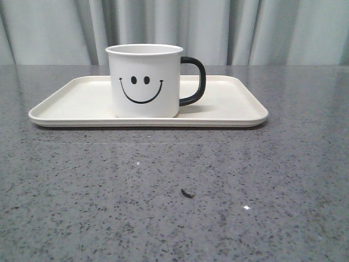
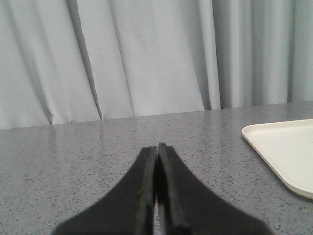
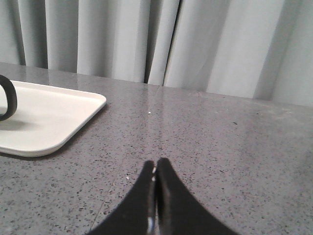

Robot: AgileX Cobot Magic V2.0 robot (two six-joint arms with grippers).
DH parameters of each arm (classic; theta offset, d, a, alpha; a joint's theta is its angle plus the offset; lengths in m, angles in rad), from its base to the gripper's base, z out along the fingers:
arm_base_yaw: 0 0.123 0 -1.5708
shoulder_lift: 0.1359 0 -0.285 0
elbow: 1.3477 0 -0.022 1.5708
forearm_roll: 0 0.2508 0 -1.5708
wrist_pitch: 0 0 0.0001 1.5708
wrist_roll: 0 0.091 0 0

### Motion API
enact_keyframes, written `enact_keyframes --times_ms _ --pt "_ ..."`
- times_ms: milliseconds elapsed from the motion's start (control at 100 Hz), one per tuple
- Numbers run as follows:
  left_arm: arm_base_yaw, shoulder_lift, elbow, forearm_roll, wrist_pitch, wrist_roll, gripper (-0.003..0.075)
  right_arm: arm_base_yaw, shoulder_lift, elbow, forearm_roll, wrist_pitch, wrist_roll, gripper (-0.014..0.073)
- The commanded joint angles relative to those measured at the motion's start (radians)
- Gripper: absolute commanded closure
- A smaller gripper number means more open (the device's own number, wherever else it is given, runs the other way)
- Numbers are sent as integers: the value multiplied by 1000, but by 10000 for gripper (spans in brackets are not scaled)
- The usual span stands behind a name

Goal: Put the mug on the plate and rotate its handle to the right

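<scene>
A: Start close in. What are the grippers doing?

B: Both are off the work. In its own wrist view the left gripper has its fingers pressed together on nothing, low over the table, with only a corner of the plate showing off to one side. The right gripper is the same: fingers pressed flat together, empty, the plate's near corner ahead and a sliver of the handle at the edge of its view.

A: And neither shows in the front view?

B: Neither. In the front view the near table holds only a small dark speck at about 5 o'clock from the mug.

A: Then the mug itself.

B: The mug stands upright on the plate, a little left of the plate's middle, its smiley facing the camera. The handle sticks out at 3 o'clock, to the right.

A: So how far along is this?

B: I judge it done. The mug is on the plate, the handle points right, and both grippers are clear of it. Nothing looks left except perhaps parking the arms.

A: Behind it?

B: Only a grey curtain.
</scene>
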Motion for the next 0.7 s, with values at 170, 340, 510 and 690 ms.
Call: enact_keyframes --times_ms 170,340,510,690 --pt "-3 -32 2 -2 -79 -8 739 -1 -14 -2 -428 -78 424 692" --pt "-3 -32 2 -2 -79 -8 739 -1 -14 -2 -501 -75 493 692" --pt "-3 -32 2 -2 -79 -8 739 -1 -14 -2 -502 -39 492 692" --pt "-3 -32 2 -2 -79 -8 739 -1 -14 -2 -502 -19 491 692"
